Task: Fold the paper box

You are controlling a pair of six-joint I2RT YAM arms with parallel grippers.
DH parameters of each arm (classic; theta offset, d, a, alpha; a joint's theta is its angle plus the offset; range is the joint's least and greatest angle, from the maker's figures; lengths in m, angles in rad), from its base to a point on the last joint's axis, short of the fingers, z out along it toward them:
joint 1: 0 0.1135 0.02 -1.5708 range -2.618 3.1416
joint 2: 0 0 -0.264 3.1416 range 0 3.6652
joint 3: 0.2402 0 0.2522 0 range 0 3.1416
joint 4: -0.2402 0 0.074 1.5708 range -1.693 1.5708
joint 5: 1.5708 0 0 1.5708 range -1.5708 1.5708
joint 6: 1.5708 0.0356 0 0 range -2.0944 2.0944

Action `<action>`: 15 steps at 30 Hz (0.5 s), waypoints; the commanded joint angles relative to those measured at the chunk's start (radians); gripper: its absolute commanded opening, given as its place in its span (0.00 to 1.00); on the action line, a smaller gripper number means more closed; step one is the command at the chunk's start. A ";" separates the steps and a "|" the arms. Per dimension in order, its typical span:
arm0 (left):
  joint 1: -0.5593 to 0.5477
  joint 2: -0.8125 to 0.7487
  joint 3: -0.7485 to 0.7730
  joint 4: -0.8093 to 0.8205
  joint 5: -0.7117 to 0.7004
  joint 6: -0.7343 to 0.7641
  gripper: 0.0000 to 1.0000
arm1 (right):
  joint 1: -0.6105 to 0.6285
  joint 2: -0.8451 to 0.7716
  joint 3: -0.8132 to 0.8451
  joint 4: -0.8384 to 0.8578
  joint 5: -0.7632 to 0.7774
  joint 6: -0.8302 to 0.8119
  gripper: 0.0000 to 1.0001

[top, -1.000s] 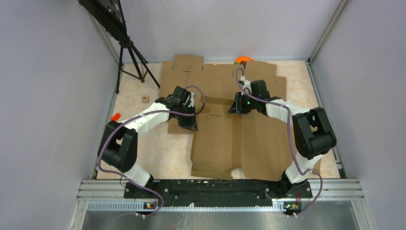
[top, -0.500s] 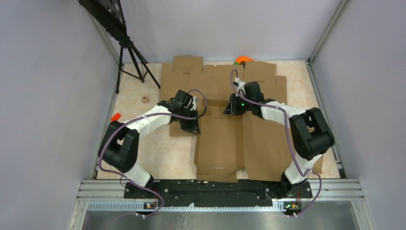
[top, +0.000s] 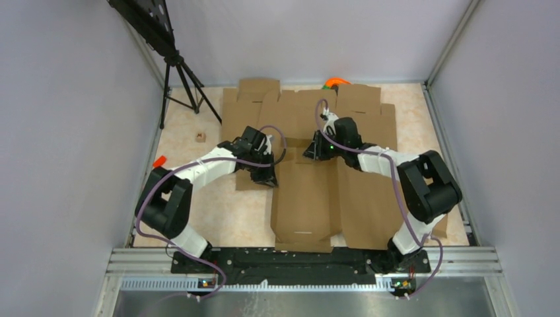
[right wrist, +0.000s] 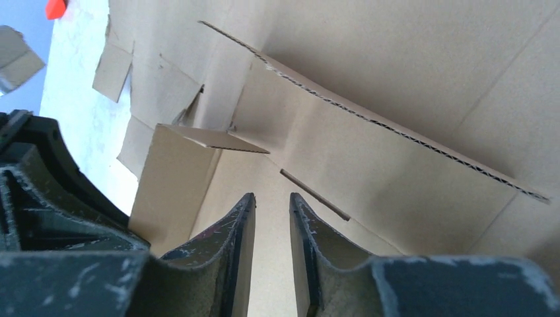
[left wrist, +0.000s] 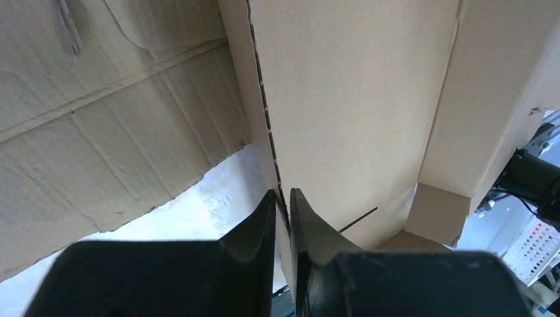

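Note:
The paper box [top: 305, 198] lies in the middle of the table, a long brown panel with narrow raised side walls. My left gripper [top: 267, 177] is at its left wall near the far end. In the left wrist view the gripper [left wrist: 282, 193] is shut on the thin wall edge of the box [left wrist: 350, 99]. My right gripper [top: 310, 152] is at the box's far end. In the right wrist view its jaws [right wrist: 271, 196] stand a narrow gap apart over the box's inner panel [right wrist: 370, 165], with nothing seen between them.
Wide flat cardboard blanks lie under and behind the box [top: 297, 109] and to its right [top: 370, 198]. An orange object [top: 335, 82] sits at the back edge. A tripod [top: 181, 79] stands at the back left. A small wooden block [top: 200, 137] lies on the left.
The box has slid a little right and toward the near edge, held by my left gripper. My right gripper has moved left along the box's far end.

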 commanded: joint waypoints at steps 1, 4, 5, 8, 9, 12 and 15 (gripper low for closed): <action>-0.005 -0.041 0.000 0.035 0.014 -0.004 0.13 | 0.016 -0.102 0.071 -0.051 0.017 -0.071 0.28; -0.007 -0.033 0.005 0.027 0.007 0.000 0.13 | 0.015 -0.096 0.172 -0.181 0.029 -0.181 0.34; -0.006 -0.032 0.006 0.024 0.005 0.002 0.13 | 0.015 -0.088 0.208 -0.230 0.036 -0.225 0.38; -0.006 -0.034 0.011 0.016 -0.004 0.008 0.13 | 0.015 -0.051 0.307 -0.359 0.119 -0.346 0.48; -0.006 -0.034 0.014 0.011 -0.008 0.010 0.13 | 0.016 -0.041 0.327 -0.379 0.161 -0.374 0.51; -0.006 -0.032 0.025 -0.001 -0.013 0.016 0.13 | 0.016 -0.026 0.356 -0.393 0.178 -0.489 0.60; -0.006 -0.032 0.032 -0.010 -0.018 0.019 0.13 | 0.016 0.004 0.386 -0.416 0.127 -0.600 0.63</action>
